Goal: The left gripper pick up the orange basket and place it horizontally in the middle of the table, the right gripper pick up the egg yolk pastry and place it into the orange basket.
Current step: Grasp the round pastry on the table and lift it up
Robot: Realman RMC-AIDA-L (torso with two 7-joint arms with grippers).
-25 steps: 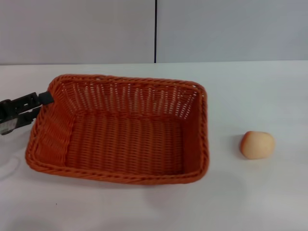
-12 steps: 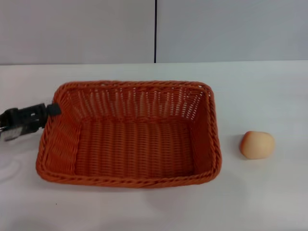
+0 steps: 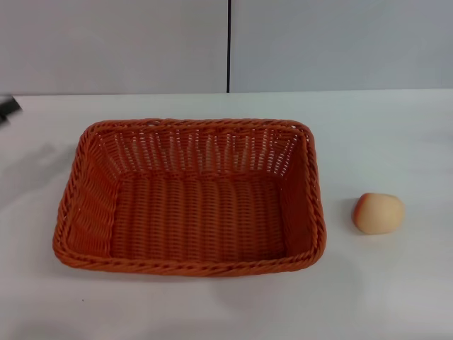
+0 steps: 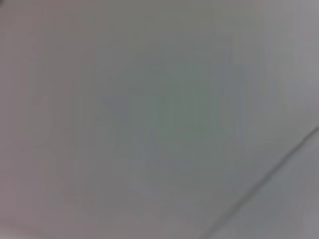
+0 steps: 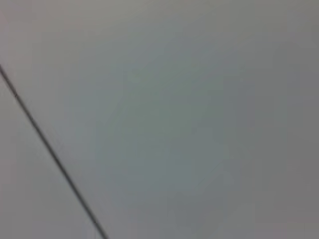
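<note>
The orange basket (image 3: 191,195) lies flat on the white table (image 3: 396,134), long side across the head view, near the middle, and holds nothing. To its right, apart from it, sits the egg yolk pastry (image 3: 378,212), a pale peach ball. Only a dark sliver of my left gripper (image 3: 7,108) shows at the far left edge, well clear of the basket's rim. My right gripper is out of view. Both wrist views show only a grey wall with a thin dark seam.
A grey wall with a vertical dark seam (image 3: 228,46) runs behind the table. White tabletop surrounds the basket and the pastry on all sides.
My left gripper moved away from the basket's left rim and pulled back up and left, almost out of the head view. The basket shifted right and settled level before that; the pastry stayed put.
</note>
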